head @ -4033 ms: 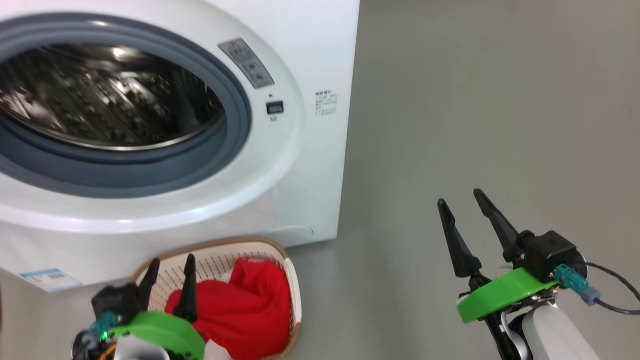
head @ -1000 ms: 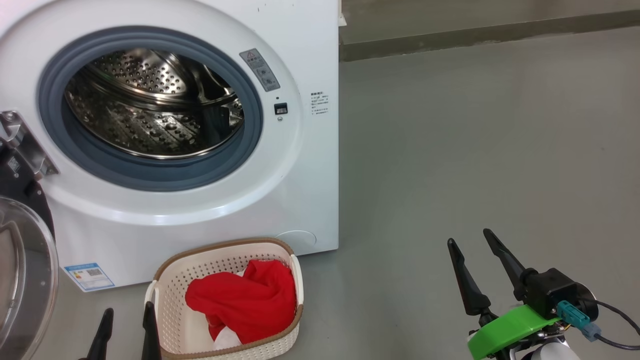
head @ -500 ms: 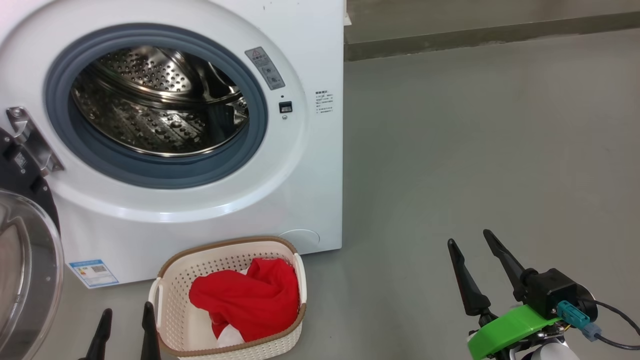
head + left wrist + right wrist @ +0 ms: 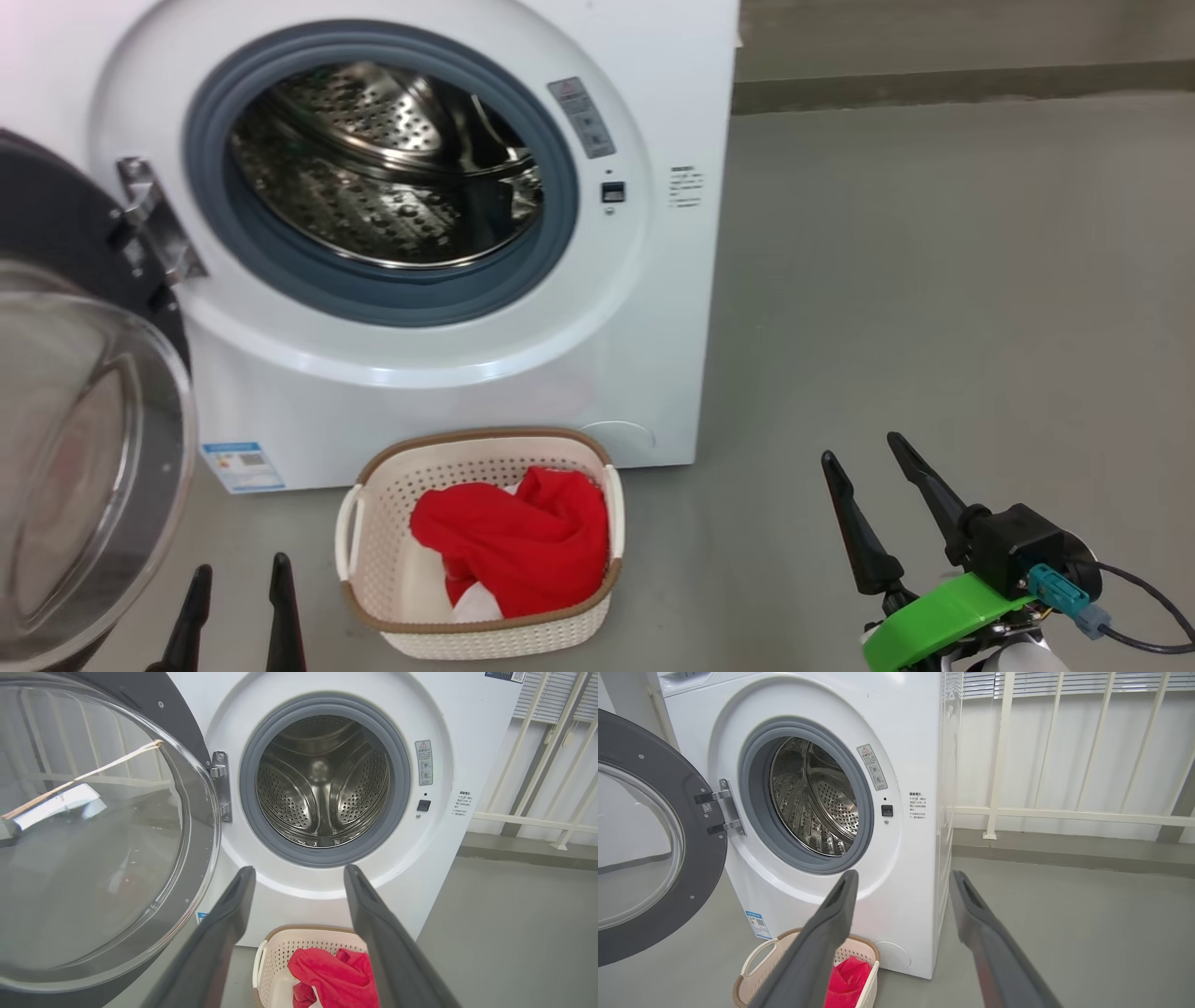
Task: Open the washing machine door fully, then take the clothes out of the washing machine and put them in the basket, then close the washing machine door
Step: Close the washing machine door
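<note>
The white washing machine (image 4: 644,308) (image 4: 467,732) (image 4: 920,742) stands with its door (image 4: 84,448) (image 4: 93,826) (image 4: 654,858) swung open on the left hinge, and the steel drum looks bare inside. On the floor in front sits the basket (image 4: 373,560) (image 4: 280,952) (image 4: 756,966) holding the red clothes (image 4: 513,541) (image 4: 336,975) (image 4: 847,977). My left gripper (image 4: 238,579) (image 4: 299,877) is open and empty at the bottom left, beside the basket. My right gripper (image 4: 864,457) (image 4: 901,879) is open and empty over the floor at the lower right.
Grey floor (image 4: 934,280) stretches to the right of the machine. A low kerb (image 4: 934,89) and a white railing (image 4: 1064,812) run along the back. A black cable (image 4: 1148,597) trails from my right wrist.
The camera has turned, so the whole scene has shifted right and more of the open door shows. Both grippers stay open and the left one has risen.
</note>
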### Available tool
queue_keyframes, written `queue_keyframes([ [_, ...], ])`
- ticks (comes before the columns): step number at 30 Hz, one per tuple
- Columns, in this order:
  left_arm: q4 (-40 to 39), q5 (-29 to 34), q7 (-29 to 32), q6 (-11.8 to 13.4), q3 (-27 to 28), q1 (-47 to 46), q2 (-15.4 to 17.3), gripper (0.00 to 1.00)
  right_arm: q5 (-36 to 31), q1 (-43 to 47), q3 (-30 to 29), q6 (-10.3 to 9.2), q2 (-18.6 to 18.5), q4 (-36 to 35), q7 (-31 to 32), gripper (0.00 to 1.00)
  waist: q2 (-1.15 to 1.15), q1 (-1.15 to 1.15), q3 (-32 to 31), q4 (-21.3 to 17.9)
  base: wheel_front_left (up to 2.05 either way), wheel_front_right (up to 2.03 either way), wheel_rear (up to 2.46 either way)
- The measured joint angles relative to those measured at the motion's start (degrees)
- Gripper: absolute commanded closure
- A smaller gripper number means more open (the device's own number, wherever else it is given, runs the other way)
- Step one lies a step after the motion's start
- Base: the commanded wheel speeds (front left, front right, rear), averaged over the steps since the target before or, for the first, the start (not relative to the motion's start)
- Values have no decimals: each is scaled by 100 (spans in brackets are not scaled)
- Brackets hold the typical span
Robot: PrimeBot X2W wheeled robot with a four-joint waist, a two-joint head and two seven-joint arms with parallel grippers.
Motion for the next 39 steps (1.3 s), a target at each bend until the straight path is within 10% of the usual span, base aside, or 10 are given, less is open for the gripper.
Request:
queue_keyframes([
  [39, -965, 73, 531, 456, 34, 282, 268, 0, 299, 94, 464, 0, 11, -57, 1, 0, 0, 0, -159, 2432, 0, 0, 0],
])
